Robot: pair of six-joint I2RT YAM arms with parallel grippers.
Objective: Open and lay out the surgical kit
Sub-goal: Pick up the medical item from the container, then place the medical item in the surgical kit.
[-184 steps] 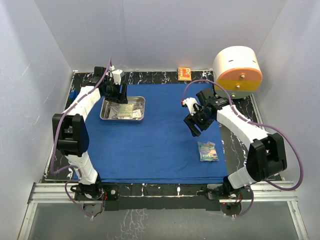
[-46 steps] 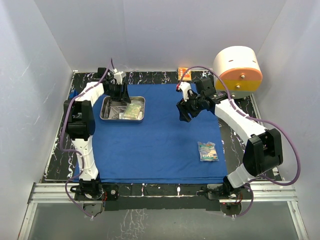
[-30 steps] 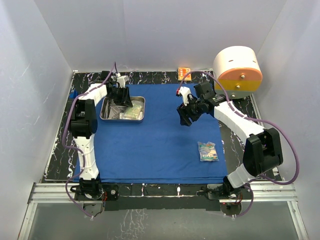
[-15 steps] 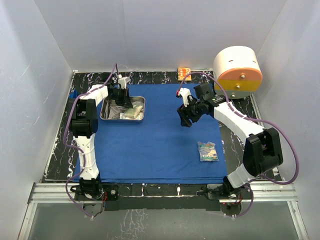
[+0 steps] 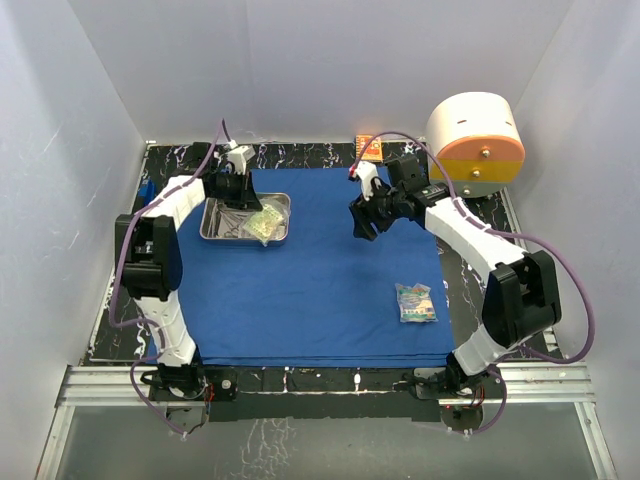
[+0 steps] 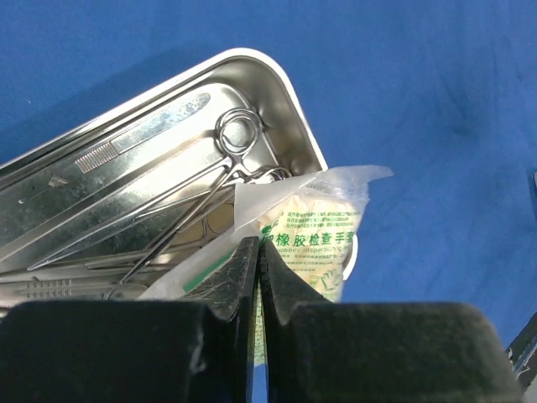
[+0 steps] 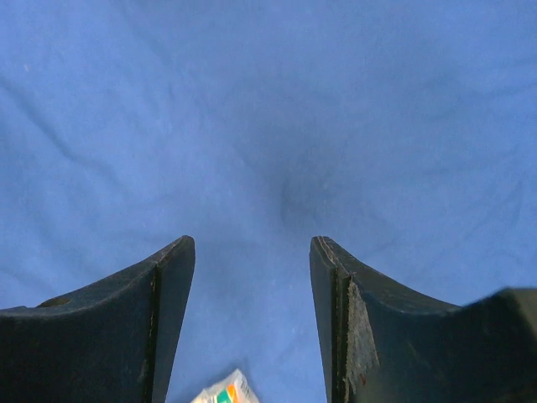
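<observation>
Newly closed, the left fingers (image 6: 220, 294) pinched a packet (image 6: 317, 231) by its edge over the steel tray (image 6: 281, 88). Right fingers (image 7: 164, 294) hung spread above blue cloth (image 7: 268, 101).

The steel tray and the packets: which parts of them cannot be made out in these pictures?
- Left wrist view: the left gripper, shut on a packet, hides the steel tray's near end; the packet covers part of the forceps.
- Top view: the tray's instruments are too small to tell apart.
- Right wrist view: the bottom edge cuts off the other packet.
</observation>
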